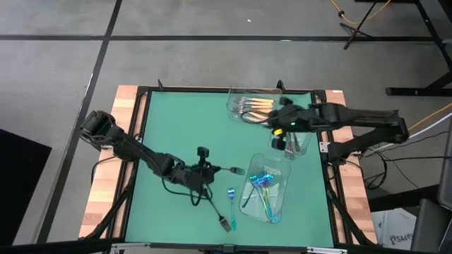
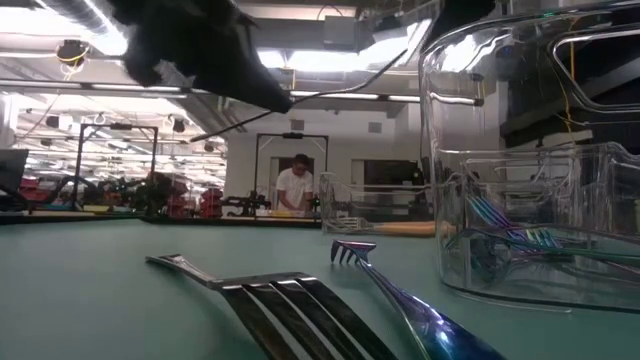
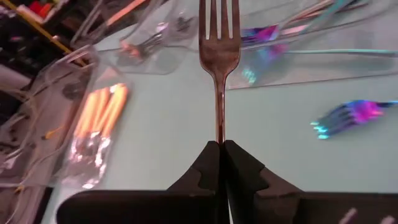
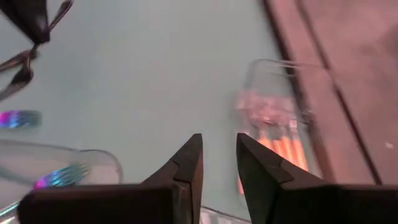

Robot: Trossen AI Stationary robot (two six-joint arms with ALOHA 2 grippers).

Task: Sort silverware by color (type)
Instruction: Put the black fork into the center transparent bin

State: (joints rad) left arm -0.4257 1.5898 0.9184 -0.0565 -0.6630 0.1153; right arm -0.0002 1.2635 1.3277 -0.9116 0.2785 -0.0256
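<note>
My left gripper (image 1: 217, 169) hangs over the middle of the green table, shut on a dark grey fork (image 3: 219, 37) whose tines point toward the table's right. My right gripper (image 4: 219, 146) is open and empty, above the clear trays at the far right (image 1: 278, 143). Orange-handled forks (image 1: 256, 106) lie in the far tray. Iridescent blue forks (image 1: 264, 185) lie in the near right tray. One blue fork (image 1: 231, 200) and one dark fork (image 1: 224, 224) lie flat on the table near the front edge. My left gripper pinches the dark fork's thin handle (image 3: 219, 134) between its two shut fingers. The handle runs along the fingers and straight out past their tips. The tined head (image 1: 236, 170) is out in front, and the fork is lifted clear of the table.
A third clear tray (image 1: 298, 141) stands between the orange and blue trays, under my right arm, with something dark in it (image 3: 152, 38). In the low view the loose dark fork (image 2: 280, 300) and blue fork (image 2: 400, 300) lie close in front; a person stands far behind.
</note>
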